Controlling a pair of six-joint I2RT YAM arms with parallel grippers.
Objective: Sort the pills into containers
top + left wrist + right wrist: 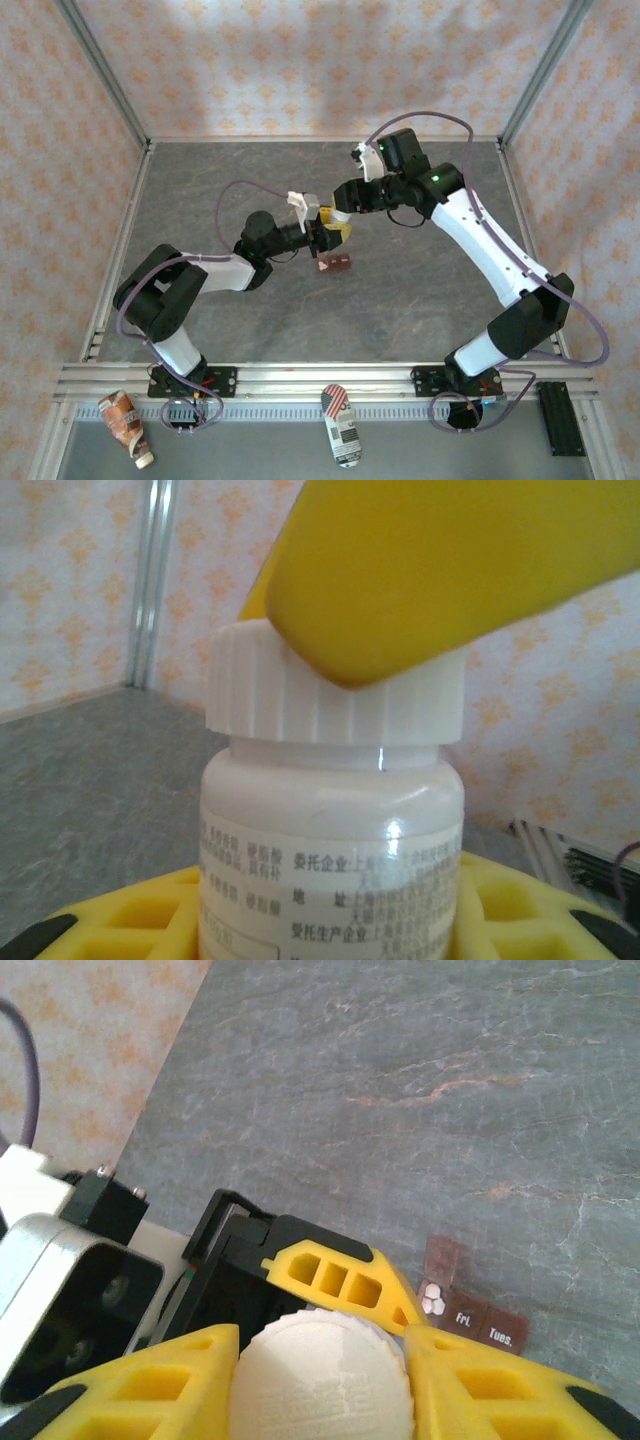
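From where I stand, the left gripper (322,238) is clamped on the small white round plastic bottle (330,820) and holds it upright. The right gripper (320,1365) has its yellow fingers (150,1380) pressed against either side of the white ribbed cap (300,695). The dark red-brown strip of joined square compartments (470,1305) lies on the grey stone-patterned table (450,1080) near the two grippers. One of its lids is flipped open, with a few white pills (432,1298) in that cell. My worry is the twist. The fingers seem to catch the cap close to their tips, so they could skid round the ribs without turning it, or the bottle could rotate in the lower grip instead. If the cap lets go abruptly, the bottle may jerk and throw pills across the table, wide of the strip. The strip also sits close enough that a dropped cap or a descending arm could knock it and scatter what it holds.
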